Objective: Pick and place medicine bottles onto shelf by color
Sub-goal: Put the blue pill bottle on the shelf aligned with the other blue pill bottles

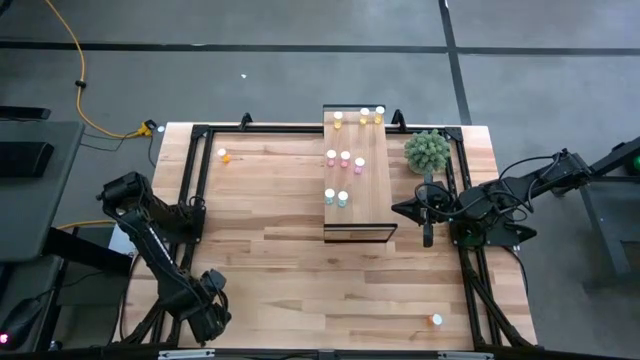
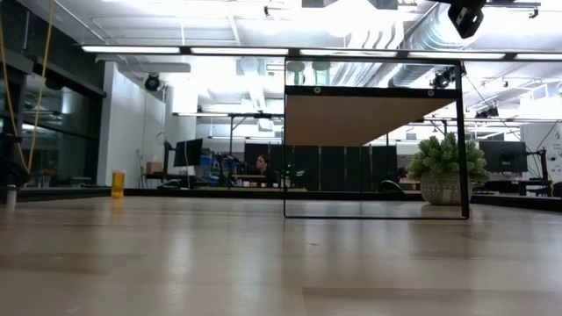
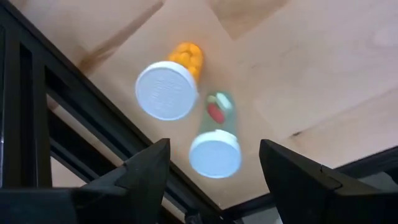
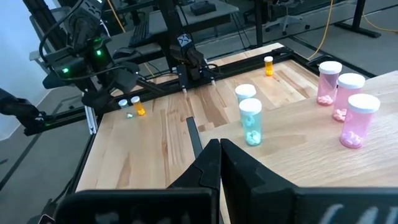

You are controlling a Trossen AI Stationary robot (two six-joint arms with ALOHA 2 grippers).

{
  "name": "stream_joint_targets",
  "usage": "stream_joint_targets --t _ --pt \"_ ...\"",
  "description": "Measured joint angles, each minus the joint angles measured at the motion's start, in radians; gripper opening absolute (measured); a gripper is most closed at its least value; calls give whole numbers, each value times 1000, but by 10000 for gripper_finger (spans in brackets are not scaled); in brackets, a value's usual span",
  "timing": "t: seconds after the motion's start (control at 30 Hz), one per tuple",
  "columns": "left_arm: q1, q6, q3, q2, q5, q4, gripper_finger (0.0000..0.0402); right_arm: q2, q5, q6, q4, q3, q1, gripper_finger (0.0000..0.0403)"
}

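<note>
Bright ceiling lights wash out the room above my table, blowing the ceiling almost white. The tabletop close to the low camera is soft and out of focus. Under my left wrist, two bottles show blurred. Shadows on the table stay faint.

Plank table carries the shelf, a plant, apparently four stray bottles

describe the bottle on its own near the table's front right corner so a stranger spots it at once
Start at the wooden table and go to its near right corner, far from the shelf. A lone orange bottle with a white cap stands there, with no other bottle nearby.
</note>
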Motion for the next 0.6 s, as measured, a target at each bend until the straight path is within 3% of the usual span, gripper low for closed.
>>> stream_joint_targets --t 0.43,0.6 --pt "0 -9 -57 0 4 85 235 0 12 26 -10 0 0 0" --pt "0 -11 -57 0 11 83 212 0 13 26 -10 0 0 0"
